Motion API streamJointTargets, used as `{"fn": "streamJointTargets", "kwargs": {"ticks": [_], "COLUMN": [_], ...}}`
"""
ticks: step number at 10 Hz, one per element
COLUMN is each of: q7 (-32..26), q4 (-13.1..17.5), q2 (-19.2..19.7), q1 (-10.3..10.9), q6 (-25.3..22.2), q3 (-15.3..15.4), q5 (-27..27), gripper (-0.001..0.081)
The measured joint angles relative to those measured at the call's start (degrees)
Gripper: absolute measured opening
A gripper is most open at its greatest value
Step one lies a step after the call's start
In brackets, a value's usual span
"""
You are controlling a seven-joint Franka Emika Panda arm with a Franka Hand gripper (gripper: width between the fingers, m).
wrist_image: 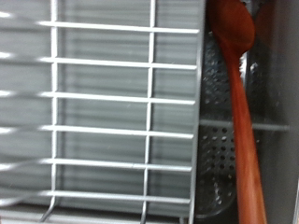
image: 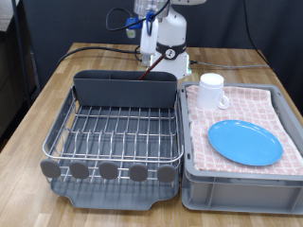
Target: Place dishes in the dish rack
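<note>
My gripper [image: 148, 59] is open over the spoon [wrist_image: 241, 112] in the rack's caddy [image: 126, 90]; tilted, it could snag the wires.

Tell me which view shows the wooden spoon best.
The wrist view: the wooden spoon fills the frame's height, bowl and handle sharp against the utensil caddy's perforated floor beside the dish rack wires. The exterior view shows only a thin reddish sliver under the gripper, above the caddy.

Fingers [image: 144, 68] hover over the dark grey utensil caddy [image: 125, 89] of the silver wire dish rack [image: 115, 132]; beside them, a white handled mug [image: 212, 91] and round light-blue plate [image: 244, 142].
</note>
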Motion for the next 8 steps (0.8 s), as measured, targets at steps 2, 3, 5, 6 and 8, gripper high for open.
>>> {"fn": "streamJointTargets", "kwargs": {"ticks": [2,3,5,6,8], "q7": [-0.9,-2.3,-5.2,-6.2,-7.0], "q4": [1.6,2.8,5.5,6.8,7.7], "q2": [-2.4,-2.8,-2.8,-2.8,-2.4], "q1": [1.8,3.3,6.3,7.5,8.0], "q6": [-2.6,-4.0,-6.9,-9.0,-10.5], "q3": [2.2,2.5,2.7,2.8,2.9], "q5": [0.2,0.8,2.2,2.8,3.2], "gripper": [0.0802,0.0802,0.0802,0.0802,0.0802]}}
